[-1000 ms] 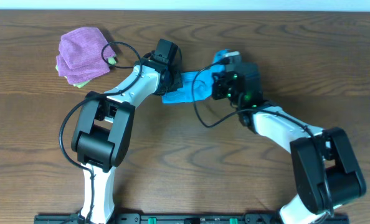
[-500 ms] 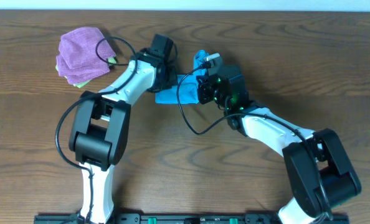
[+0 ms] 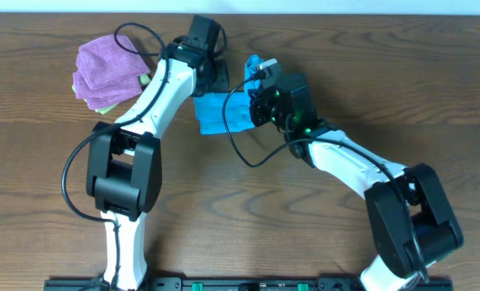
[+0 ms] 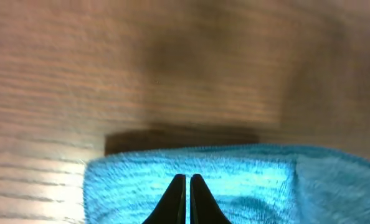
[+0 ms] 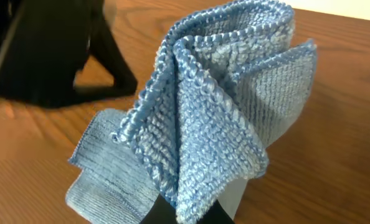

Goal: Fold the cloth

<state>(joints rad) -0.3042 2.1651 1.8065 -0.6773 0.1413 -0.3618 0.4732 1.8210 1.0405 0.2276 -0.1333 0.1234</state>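
The sky-blue terry cloth [image 3: 221, 114] lies partly bunched at the back middle of the table, between my two grippers. In the right wrist view the cloth [image 5: 222, 99] stands up in bunched folds, with a pale tag [image 5: 232, 194] beside the fingers. My right gripper [image 5: 185, 213] is shut on these folds; overhead it [image 3: 258, 90] is at the cloth's right end. My left gripper [image 4: 187, 182] is shut, its tips up above the cloth [image 4: 247, 180] at its left end. The cloth's far edge is raised above its shadow. Overhead the left gripper [image 3: 211, 79] is at the cloth's back left.
A folded purple cloth [image 3: 107, 65] sits at the back left on a light green cloth [image 3: 104, 106], close to the left arm. The table's back edge [image 3: 345, 14] runs just behind both grippers. The wooden table [image 3: 248, 218] extends toward the front.
The right gripper has moved left with the blue cloth; the left gripper has moved up and toward the back without it. The cloth's left end has shifted left and its right end is lifted higher.
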